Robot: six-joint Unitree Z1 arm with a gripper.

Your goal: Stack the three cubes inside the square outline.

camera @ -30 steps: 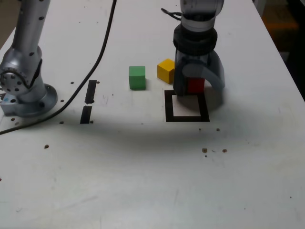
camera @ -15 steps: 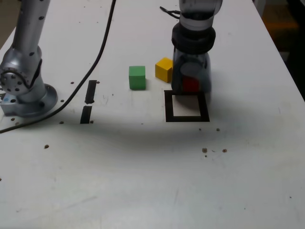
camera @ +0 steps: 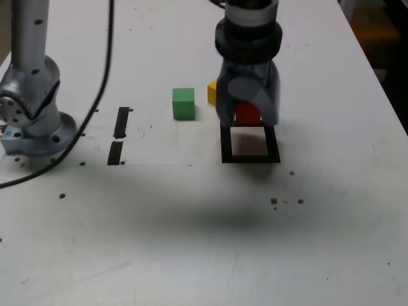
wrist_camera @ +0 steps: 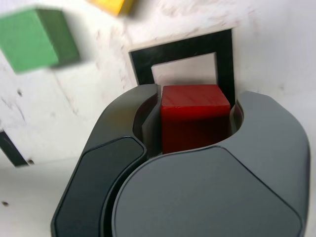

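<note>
Two short black strips [camera: 119,135] were seen on the white table [camera: 191,242]; small dark specks [camera: 285,201], possibly crumbs, were scattered.

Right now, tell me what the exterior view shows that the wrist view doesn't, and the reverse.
Only the exterior view shows the arm's base, the cable and both short black strips. Only the wrist view shows the jaws pressed against the red cube's sides. Both show the gripper holding it, the square outline, green cube and yellow cube.
</note>
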